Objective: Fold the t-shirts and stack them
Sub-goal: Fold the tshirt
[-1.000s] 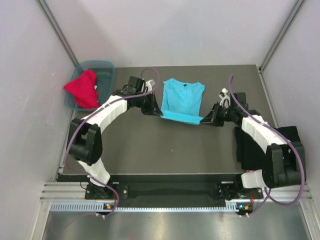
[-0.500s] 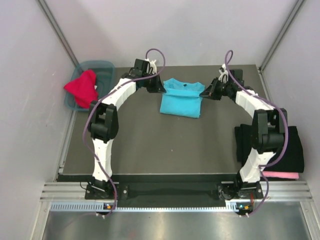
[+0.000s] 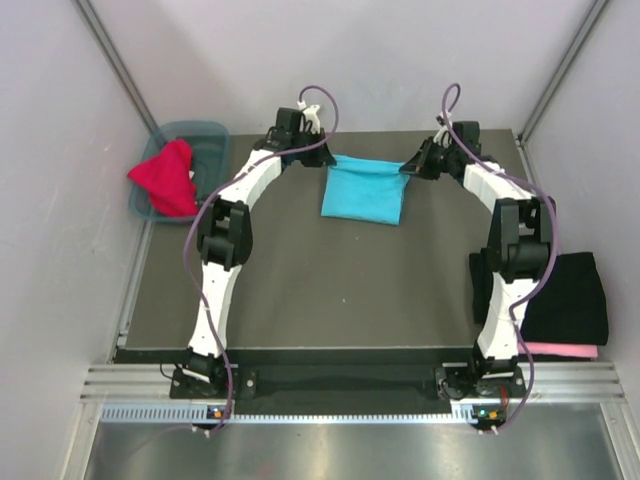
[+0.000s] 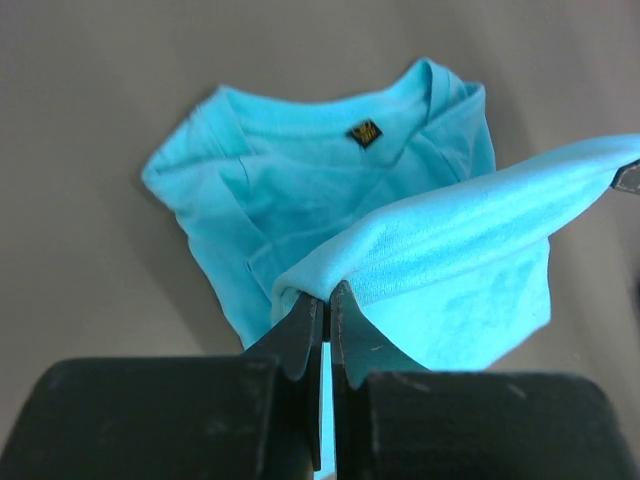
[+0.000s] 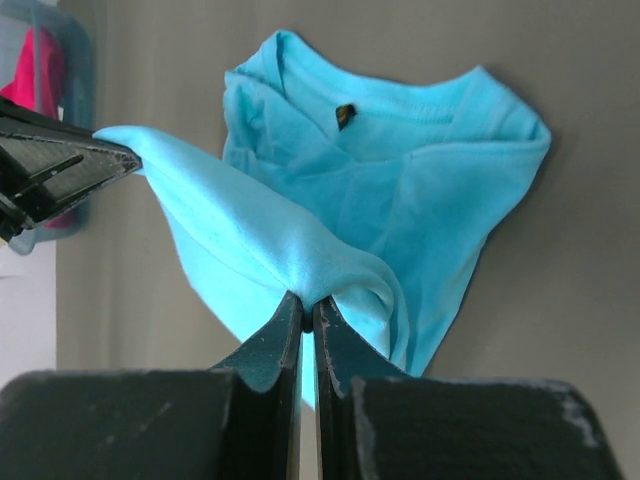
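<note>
Left gripper (image 4: 322, 300) and right gripper (image 5: 303, 305) each pinch the lifted hem of turquoise t-shirt (image 3: 365, 190), mid far edge of worktop (image 3: 300, 290); uneven release would likely skew the fold.

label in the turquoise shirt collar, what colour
The label is dark with a yellow mark; best in the left wrist view.
</note>
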### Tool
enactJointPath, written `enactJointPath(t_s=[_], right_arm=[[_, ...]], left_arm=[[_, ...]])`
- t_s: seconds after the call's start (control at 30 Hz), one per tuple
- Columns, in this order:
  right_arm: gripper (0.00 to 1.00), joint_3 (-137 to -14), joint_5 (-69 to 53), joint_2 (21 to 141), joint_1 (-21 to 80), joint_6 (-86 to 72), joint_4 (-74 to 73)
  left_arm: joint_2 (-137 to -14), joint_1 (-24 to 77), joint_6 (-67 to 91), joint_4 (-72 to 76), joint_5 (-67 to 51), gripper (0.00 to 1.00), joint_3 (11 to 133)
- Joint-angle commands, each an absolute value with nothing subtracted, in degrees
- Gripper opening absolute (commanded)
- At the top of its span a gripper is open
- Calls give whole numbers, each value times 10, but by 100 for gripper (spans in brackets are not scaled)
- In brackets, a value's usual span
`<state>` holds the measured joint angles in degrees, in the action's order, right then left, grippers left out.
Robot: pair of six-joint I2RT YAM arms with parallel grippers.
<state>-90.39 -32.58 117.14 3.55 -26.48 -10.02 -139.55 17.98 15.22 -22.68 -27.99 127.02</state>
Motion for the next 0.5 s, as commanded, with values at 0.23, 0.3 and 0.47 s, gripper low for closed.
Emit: enactJointPath(t_s=[0.23,0.3,0.47], right_arm=[[31,-972,-235,1222,27,-229,-38],[39,-990,-206,1223,31,-213,-46],[52,-992,-222,1171,26,-185,-86]], left_arm=[[-1439,170,124,-112,-184,57,1321],[-1445,175,112,-109,-108,76,1338],[-1384,177,100,-136,-15,81,1322]])
